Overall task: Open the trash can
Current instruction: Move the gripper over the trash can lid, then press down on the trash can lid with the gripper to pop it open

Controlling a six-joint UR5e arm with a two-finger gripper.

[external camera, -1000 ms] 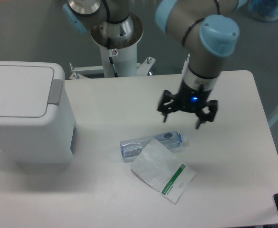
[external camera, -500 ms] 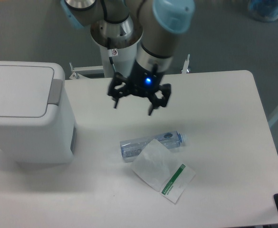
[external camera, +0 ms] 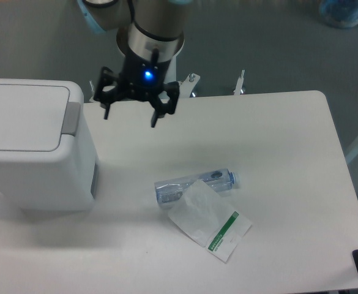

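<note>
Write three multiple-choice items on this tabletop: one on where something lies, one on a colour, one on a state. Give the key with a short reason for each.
1. Where does the white packet lie?
A. on the trash can's lid
B. partly over the bottle, in front of it
C. between the fingers

2. What colour is the push tab on the trash can?
A. grey
B. green
C. red

3. How is the gripper now?
A. shut on the bottle
B. shut on the packet
C. open, holding nothing

Key: 1 B, the packet's corner covers part of the lying bottle. 2 A, the tab is a grey strip beside the white lid. 3 C, the fingers stand spread with only table showing between them.
</note>
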